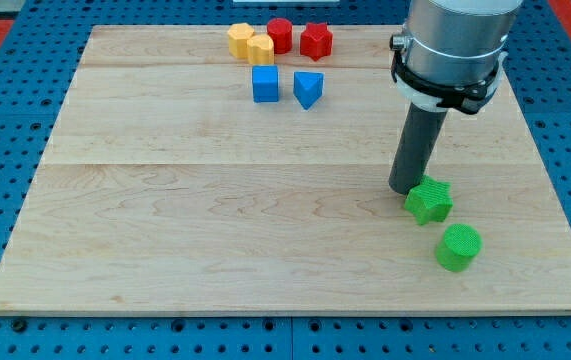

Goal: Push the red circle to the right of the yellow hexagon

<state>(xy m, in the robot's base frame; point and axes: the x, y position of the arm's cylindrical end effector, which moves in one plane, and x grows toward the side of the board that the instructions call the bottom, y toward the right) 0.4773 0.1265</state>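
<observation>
The red circle [280, 34] stands near the view's top edge of the wooden board [165, 230], to the right of a yellow hexagon [261, 49]. A second yellow block [240, 39] sits just right of that hexagon. A red star [316, 41] is right of the red circle. My tip [404, 188] rests on the board far away at the view's right, just left of and touching a green star [429, 200].
A blue cube [265, 84] and a blue triangle [308, 89] sit below the yellow and red blocks. A green circle [458, 246] lies below the green star. The arm's grey body [455, 45] hangs over the board's upper right.
</observation>
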